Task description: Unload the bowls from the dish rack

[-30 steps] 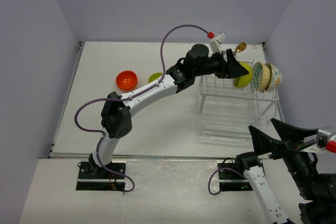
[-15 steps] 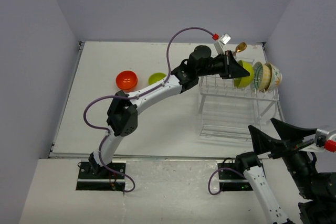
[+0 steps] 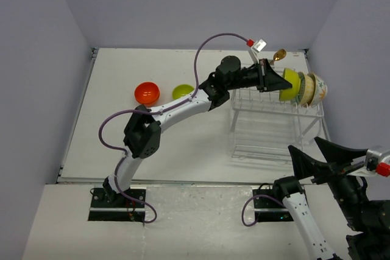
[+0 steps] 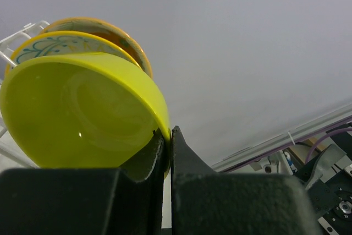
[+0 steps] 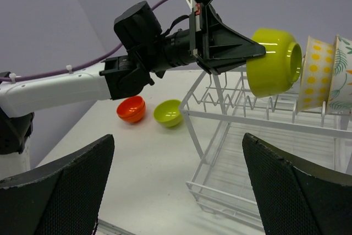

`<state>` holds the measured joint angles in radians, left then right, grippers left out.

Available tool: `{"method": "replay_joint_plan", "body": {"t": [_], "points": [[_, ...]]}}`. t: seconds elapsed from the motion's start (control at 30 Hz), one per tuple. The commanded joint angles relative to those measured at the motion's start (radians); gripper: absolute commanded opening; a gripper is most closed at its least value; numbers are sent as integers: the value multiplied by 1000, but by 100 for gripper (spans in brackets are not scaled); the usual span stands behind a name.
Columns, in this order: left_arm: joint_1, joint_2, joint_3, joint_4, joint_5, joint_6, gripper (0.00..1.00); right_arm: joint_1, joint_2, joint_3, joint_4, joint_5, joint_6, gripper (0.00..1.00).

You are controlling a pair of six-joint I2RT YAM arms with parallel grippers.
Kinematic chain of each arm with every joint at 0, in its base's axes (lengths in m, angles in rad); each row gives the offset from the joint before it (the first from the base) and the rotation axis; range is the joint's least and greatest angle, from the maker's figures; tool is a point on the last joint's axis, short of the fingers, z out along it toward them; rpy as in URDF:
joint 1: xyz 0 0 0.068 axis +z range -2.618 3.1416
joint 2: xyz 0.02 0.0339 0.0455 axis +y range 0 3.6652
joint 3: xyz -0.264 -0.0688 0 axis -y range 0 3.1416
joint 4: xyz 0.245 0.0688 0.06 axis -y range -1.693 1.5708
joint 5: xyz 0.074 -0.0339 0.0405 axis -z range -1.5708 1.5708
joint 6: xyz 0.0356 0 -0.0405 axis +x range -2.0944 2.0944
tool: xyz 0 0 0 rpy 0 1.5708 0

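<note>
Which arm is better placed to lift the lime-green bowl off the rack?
Left: its fingers pinch the rim of the lime-green bowl at the dish rack; the right gripper sits open near its base.

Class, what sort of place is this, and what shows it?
Probably a robotics lab test cell, not a kitchen: a white table boxed in by plain walls, two robot arms bolted at its edge, and the left pincer gripping a lime-green bowl at a dish rack.
</note>
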<state>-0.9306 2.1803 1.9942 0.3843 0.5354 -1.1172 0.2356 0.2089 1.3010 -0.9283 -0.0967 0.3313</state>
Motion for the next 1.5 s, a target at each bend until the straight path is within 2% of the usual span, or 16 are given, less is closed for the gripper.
{"method": "replay_joint_plan", "body": {"t": [0.0, 0.2, 0.27, 0.33, 0.37, 0.43, 0.47, 0.5, 0.53, 0.6, 0.67, 0.83, 0.93, 1.07, 1.2, 1.47], "points": [[7, -115, -31, 133, 17, -9, 0, 2, 12, 17, -4, 0, -17, 99], [12, -307, -84, -54, -119, 210, 0, 2, 15, 21, -1, -5, -15, 99], [13, -356, -52, -160, -152, 324, 0, 2, 17, 18, 0, -6, -12, 99], [13, -370, 3, -270, -204, 498, 0, 2, 18, 18, 2, -11, -11, 99], [12, -369, 90, -471, -335, 555, 0, 2, 20, 18, 0, -14, -11, 99], [13, -367, 171, -720, -501, 707, 0, 2, 15, 18, 0, -14, -11, 99], [13, -370, 179, -787, -591, 743, 0, 2, 14, 17, 2, -14, -11, 99], [16, -373, 179, -842, -749, 775, 0, 2, 12, 15, 2, -11, -11, 99], [21, -366, 178, -946, -815, 824, 0, 2, 12, 14, 3, -8, -9, 99], [51, -349, 178, -1050, -943, 849, 0, 2, 17, 11, 9, -8, -9, 99], [78, -321, 172, -1169, -974, 867, 0, 2, 29, 9, 14, -20, -8, 99], [141, -278, 118, -1257, -986, 921, 0, 2, 38, -17, 35, -47, 12, 99], [225, -202, 137, -1305, -950, 935, 0, 2, 40, -29, 45, -66, 21, 99], [297, -76, 172, -1338, -830, 959, 0, 2, 35, -40, 48, -95, 17, 99], [302, -10, 207, -1366, -790, 964, 0, 2, 35, -46, 48, -86, 14, 99], [297, 41, 161, -1403, -824, 965, 0, 2, 26, -72, 66, -94, 14, 99]]}}
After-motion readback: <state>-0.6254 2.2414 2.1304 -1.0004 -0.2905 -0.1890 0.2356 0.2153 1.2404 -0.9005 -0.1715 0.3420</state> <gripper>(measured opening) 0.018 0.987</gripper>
